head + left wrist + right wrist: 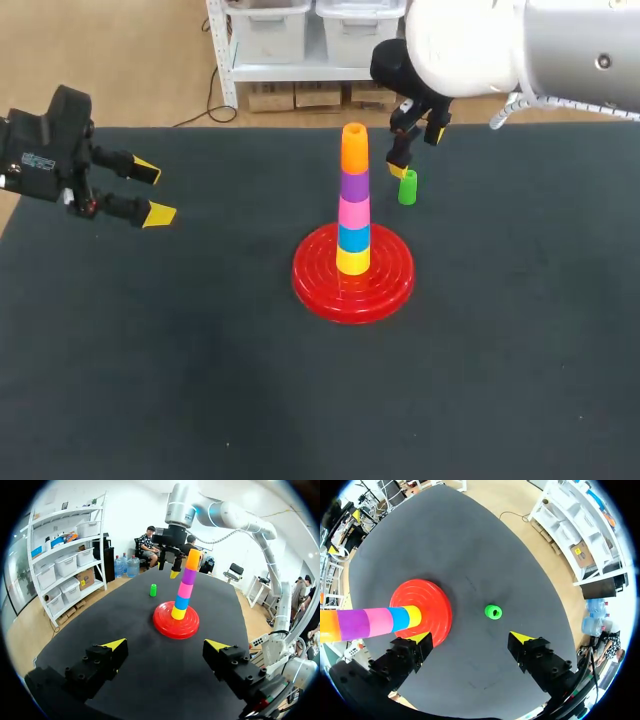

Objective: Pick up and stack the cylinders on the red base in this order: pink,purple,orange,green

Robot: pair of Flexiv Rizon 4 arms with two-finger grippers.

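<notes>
Table: a dark mat [200, 390] covered the whole top.
Red base: a ribbed red disc [315, 285] lay flat near the middle of the table, with a post of cylinders rising from its centre.
Stack, bottom to top: the yellow cylinder [352, 261] sat on the base. Above it came the blue cylinder [353, 238], the pink cylinder [353, 212], the purple cylinder [354, 186] and the orange cylinder [354, 148], each touching the next. The column stood upright.
Green cylinder: the green cylinder [407, 188] stood on its own on the mat, upright with its hollow end up. It was near the base on the right arm's side, towards the far edge, and apart from both base and stack.
Right gripper: the right gripper [418, 152] hung above the green cylinder, just beside the top of the stack. Its fingers were spread wide and held nothing. In the right wrist view the green cylinder lay ahead of the gap between the yellow tips, touching neither.
Left gripper: the left gripper [153, 193] hovered over the left part of the table, well apart from the base. Its fingers were also spread wide and held nothing. In the left wrist view the base and stack stood well ahead of it, with the green cylinder farther off beyond them.
</notes>
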